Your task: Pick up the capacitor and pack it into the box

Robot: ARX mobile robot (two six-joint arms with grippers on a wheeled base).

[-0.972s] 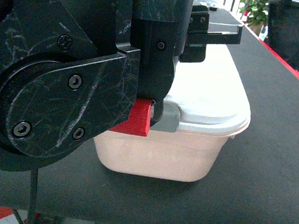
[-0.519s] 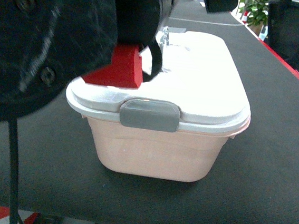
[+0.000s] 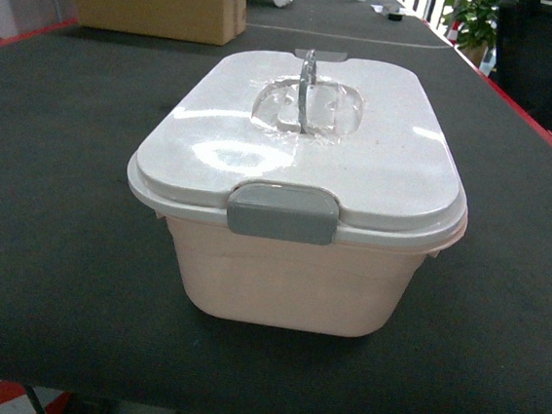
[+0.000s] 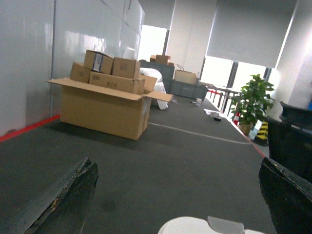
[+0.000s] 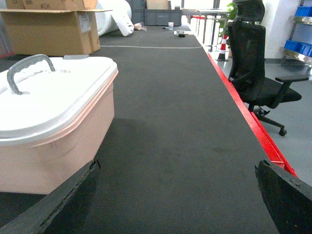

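- The black table mat (image 3: 52, 195) fills most of the head view; a second ago a black arm blocked the whole left half of that view, and it has now gone from sight, so the surface reads clear from edge to edge.
- The box (image 3: 289, 272), a pale pink tub, sits in the centre of the head view. In the right wrist view it lies at the left edge (image 5: 53, 146), and only its far rim shows at the bottom of the left wrist view (image 4: 204, 226).
- The white lid (image 3: 300, 160) rests on the tub, covering it fully, and looks seated all round.
- The brown cardboard carton (image 4: 105, 109) stands well apart, at upper left of the head view.
- The grey clip latch (image 3: 282, 214) on the near side lies flat against the rim, where the arm hovered just before.
- The grey handle (image 5: 29, 68) stands upright at the lid's middle.
- The left gripper (image 4: 175, 204) shows both fingertips at the lower corners of its view, spread wide apart, holding nothing.
- The right gripper (image 5: 180, 200) likewise stands parted and empty.
- No capacitor is visible anywhere; my judgement is that packing is done and the box closed, with the arm's withdrawal marking the finish.
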